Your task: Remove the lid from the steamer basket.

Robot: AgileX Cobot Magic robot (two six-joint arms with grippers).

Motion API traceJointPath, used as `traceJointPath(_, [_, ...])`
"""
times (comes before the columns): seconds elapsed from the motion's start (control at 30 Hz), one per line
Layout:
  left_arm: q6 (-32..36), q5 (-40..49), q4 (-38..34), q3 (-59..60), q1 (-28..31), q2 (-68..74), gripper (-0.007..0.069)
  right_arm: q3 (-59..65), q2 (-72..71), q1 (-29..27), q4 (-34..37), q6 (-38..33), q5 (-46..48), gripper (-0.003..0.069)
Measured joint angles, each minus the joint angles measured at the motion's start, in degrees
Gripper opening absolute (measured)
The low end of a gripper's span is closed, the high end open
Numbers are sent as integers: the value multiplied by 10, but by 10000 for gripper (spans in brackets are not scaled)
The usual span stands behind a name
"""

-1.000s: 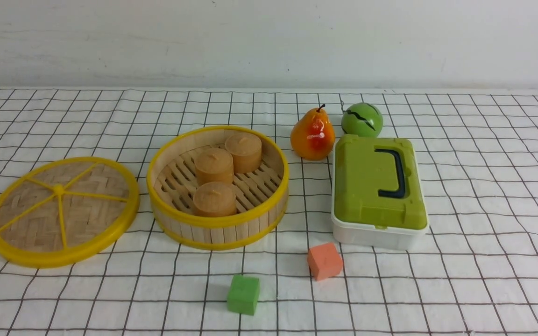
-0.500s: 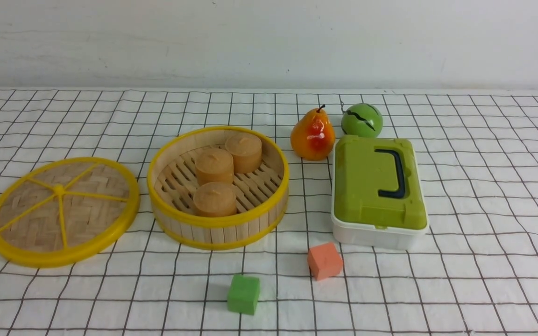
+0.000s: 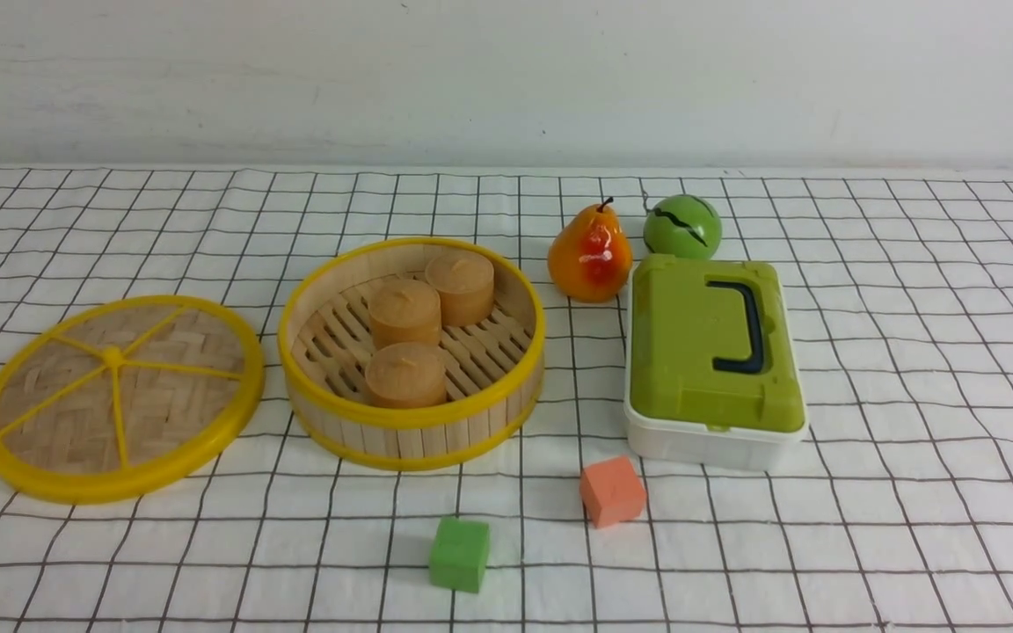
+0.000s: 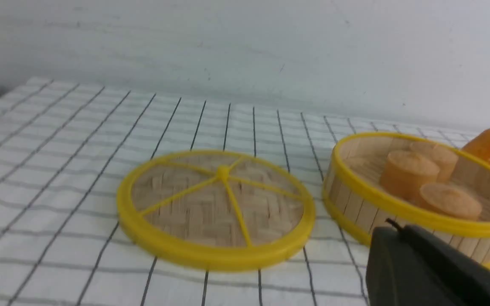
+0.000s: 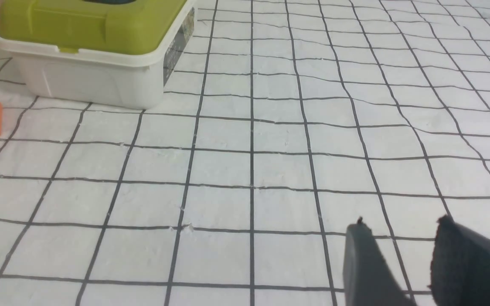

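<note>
**Lid off and lying beside the open basket; left jaws closed, right jaws open**

Findings, task items. The lid (image 3: pixel 120 400) lies flat on the checked cloth (image 3: pixel 911 352), spoked side up, to the robot's left of the steamer basket (image 3: pixel 410 440). It is off the basket and just beside it, with a narrow strip of cloth showing between the two yellow rims. The basket stands upright with its top open. Three round tan cakes (image 3: pixel 405 374) sit on its slatted floor, two toward the back and one nearer the front.

Findings, grippers. Neither arm appears in the front view. In the left wrist view, the left gripper (image 4: pixel 394 231) shows as a dark body in front of the basket's wall. Its fingers are pressed together with nothing seen between them, and it touches neither the lid nor the basket. In the right wrist view, the right gripper (image 5: pixel 402 229) has its two fingers (image 5: pixel 362 255) apart, with a clear gap and bare cloth showing through it. It holds nothing. Whether the tips touch the cloth I cannot tell.

Other items. A white box with a green top (image 3: pixel 713 352) stands to the right of the basket, well apart from it. A pear (image 3: pixel 588 255) and a green ball (image 3: pixel 682 226) stand just behind the box, side by side. An orange cube (image 3: pixel 612 491) lies near the box's front left corner. A green cube (image 3: pixel 459 553) lies in front of the basket, nearer the camera.
</note>
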Motion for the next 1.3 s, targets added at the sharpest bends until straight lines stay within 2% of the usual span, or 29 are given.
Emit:
traceJointPath(0.13, [-35,55,78,14,-2,-1,-13,0,0,0,0,0,0,240])
traceJointPath(0.3, [-96,140,125,15,-32,-1,-13,0,0,0,0,0,0,240])
traceJointPath(0.47, [-104,145,136,15,-73,-1,-13,0,0,0,0,0,0,240])
traceJointPath(1.3, [-108,146,139,15,-74,-1,-13,0,0,0,0,0,0,240])
